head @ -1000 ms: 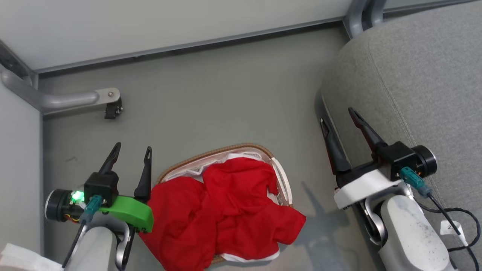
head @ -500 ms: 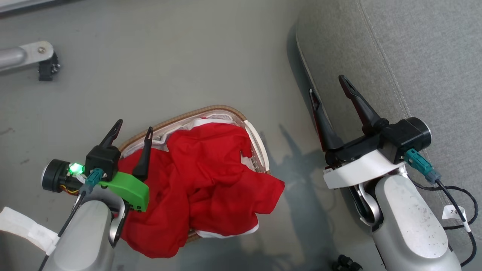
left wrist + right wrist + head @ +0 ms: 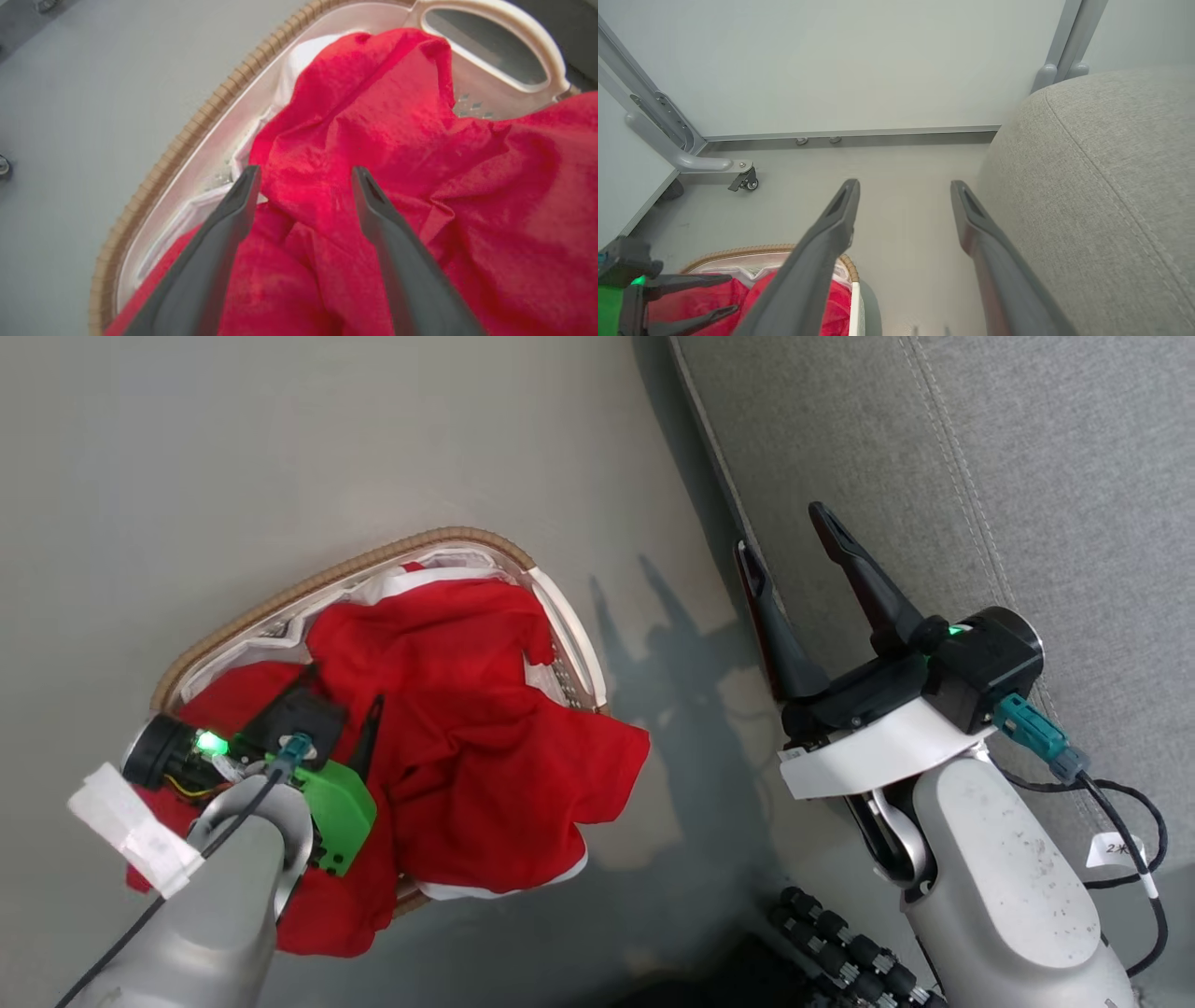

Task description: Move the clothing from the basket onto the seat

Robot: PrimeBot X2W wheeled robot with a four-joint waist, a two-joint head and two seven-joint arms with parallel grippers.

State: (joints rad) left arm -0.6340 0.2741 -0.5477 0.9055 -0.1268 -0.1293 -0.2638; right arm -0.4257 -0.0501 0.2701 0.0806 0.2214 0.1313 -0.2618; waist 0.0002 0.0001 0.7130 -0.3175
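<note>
1. On the grey floor (image 3: 280, 448), left of centre in the head view, stands the small oval white perforated plastic basket with a brown woven-look rim (image 3: 308, 583).
2. The bright red soft fabric clothing with white bands (image 3: 467, 709) lies in the basket. It heaps above the rim and spills over the near and right edges towards the floor.
3. The basket's white right-hand handle (image 3: 574, 635) shows beside the heap.
4. The left gripper (image 3: 303, 175) is over the basket and points down into the heap.
5. Its two long dark fingers (image 3: 224, 233) stand wide apart, with a raised fold of red fabric between the tips. Whether the tips touch the fabric cannot be told. Nothing is clamped.
6. The right gripper (image 3: 780, 529) is well apart from the basket, to its right, at the left edge of the seat. Its fingers are spread wide and empty.
7. The large light grey woven-fabric upholstered seat with a stitched seam (image 3: 1027, 457) occupies the right side of the scene.
8. At the far side, the right wrist view shows a pale wall panel (image 3: 831, 60) and a grey metal leg ending in a black caster (image 3: 746, 181).
</note>
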